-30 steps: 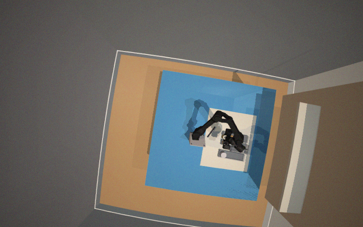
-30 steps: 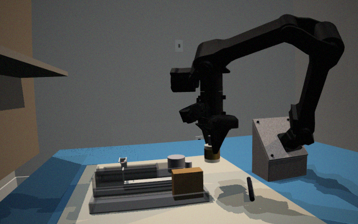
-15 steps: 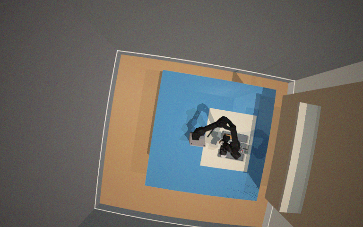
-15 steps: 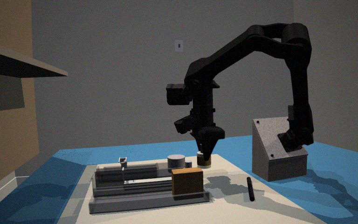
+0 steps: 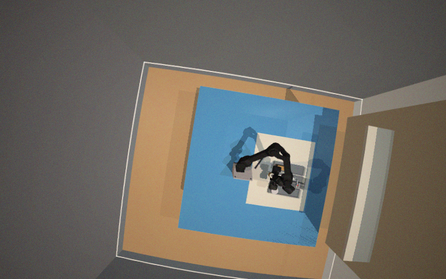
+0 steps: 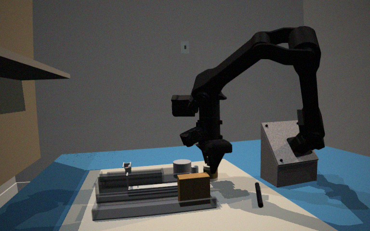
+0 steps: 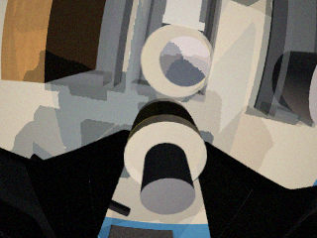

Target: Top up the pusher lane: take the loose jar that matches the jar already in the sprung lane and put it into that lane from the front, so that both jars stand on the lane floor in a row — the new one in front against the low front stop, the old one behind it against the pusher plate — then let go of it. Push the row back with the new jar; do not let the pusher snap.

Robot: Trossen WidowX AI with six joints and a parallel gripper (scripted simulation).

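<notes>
Jar (image 7: 164,149) pinched in our gripper (image 5: 273,180) (image 6: 212,170) (image 7: 164,143), we should ease it squarely against the lane jar (image 7: 151,61), pushing back slowly.

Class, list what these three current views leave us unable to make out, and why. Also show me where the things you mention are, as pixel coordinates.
- Held jar's (image 6: 214,175) (image 7: 133,154) underside: exterior, wrist; turned away from both.
- Lane jar's (image 7: 151,63) lower side: wrist; its own top covers it.
- Gripper's (image 6: 211,168) (image 7: 165,149) fingertips: top; the arm (image 5: 287,164) (image 6: 308,89) covers them.
- Red mark on the white piece (image 5: 297,185) (image 6: 126,167): top, exterior; too small to read.
</notes>
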